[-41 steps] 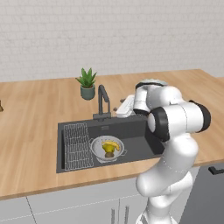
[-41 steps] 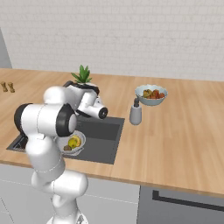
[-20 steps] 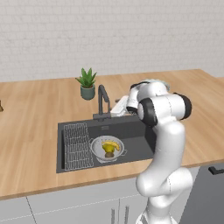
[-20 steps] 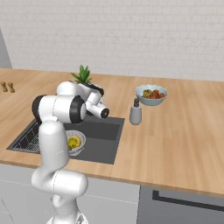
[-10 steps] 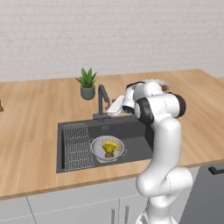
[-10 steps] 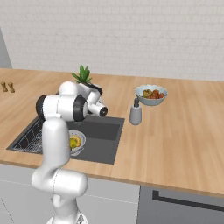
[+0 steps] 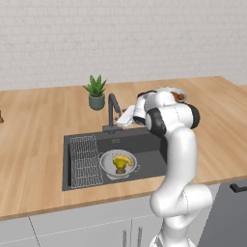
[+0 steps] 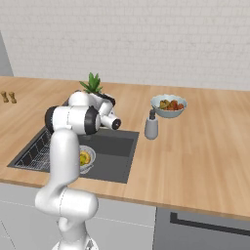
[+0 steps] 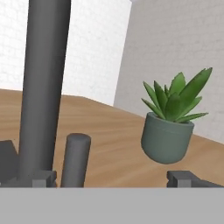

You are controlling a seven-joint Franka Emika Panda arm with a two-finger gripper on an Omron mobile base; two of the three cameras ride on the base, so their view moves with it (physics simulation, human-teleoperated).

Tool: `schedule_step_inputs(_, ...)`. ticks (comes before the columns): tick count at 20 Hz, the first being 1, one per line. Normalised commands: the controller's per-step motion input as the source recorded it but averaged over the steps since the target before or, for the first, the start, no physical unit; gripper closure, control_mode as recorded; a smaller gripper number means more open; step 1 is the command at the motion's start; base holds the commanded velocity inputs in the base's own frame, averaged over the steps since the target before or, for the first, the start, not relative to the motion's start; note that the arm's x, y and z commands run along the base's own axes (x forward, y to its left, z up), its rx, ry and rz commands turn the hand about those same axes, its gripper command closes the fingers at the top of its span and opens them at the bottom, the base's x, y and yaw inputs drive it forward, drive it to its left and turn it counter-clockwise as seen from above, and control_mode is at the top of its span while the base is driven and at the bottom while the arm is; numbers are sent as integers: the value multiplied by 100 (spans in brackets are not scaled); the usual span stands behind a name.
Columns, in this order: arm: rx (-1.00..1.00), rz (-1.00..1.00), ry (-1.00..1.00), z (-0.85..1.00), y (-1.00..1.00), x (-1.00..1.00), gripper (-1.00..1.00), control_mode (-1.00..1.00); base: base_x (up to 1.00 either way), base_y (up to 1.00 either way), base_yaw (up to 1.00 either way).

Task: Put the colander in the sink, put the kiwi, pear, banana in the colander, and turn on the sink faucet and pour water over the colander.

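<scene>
Two base views show the wooden desk (image 7: 38,125) with the dark sink (image 7: 149,149) sunk into it; there the colander (image 7: 107,163) sits beside the wire rack (image 7: 86,160), holding the banana (image 7: 121,159), whose long axis runs roughly left to right. Only the hand view looks close along the upright sink faucet (image 9: 43,87), the potted plant (image 9: 168,127) just beyond. The tool (image 9: 111,179) stands wide open, empty, near the faucet.

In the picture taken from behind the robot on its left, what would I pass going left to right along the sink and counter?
Wire rack → colander holding the fruit → white robot arm. Behind them on the counter: potted plant → sink faucet → gripper, reaching toward the faucet.
</scene>
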Motion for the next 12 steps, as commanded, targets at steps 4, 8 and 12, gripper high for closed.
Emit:
schedule_step_inputs(4, 0, 0, 0, -7, 0, 22, -100, -100, 0, 0, 0)
schedule_step_inputs(8, 0, 0, 0, 0, 5, 10, -100, -100, 0, 0, 0)
schedule_step_inputs(12, 0, 0, 0, 0, 12, 3, 100, -100, 0, 0, 0)
